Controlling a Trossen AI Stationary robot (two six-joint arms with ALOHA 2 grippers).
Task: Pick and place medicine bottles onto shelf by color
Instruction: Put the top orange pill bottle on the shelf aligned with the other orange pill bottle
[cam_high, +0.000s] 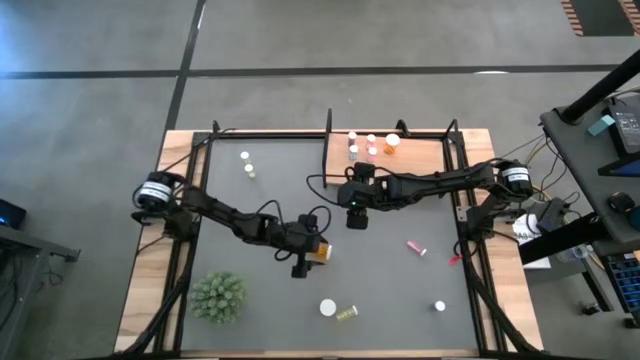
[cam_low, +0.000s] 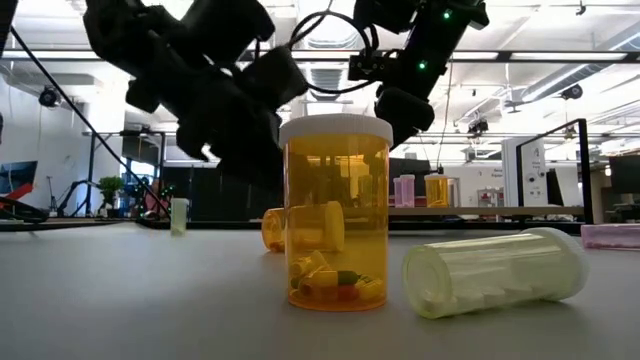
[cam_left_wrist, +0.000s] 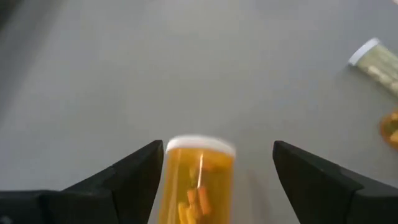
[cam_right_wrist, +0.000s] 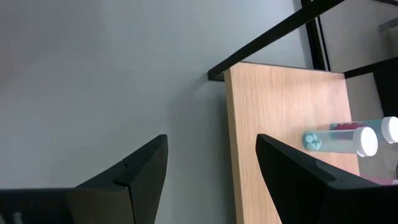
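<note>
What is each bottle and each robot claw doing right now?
Left gripper: open, fingers either side of an orange bottle, not squeezing it.
Orange bottle: capped, between those fingers.
Right gripper: open, empty, by the shelf's edge.
Shelf: holds several capped bottles.
Pale green bottle: lying on its side.
Front orange bottle: upright, capped, pills inside.
Pink bottle: lying down on the mat.

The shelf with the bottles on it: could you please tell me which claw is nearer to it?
The right. The right claw hangs open beside the shelf, near its corner. The left claw is farther out over the mat, open around an orange bottle.
</note>
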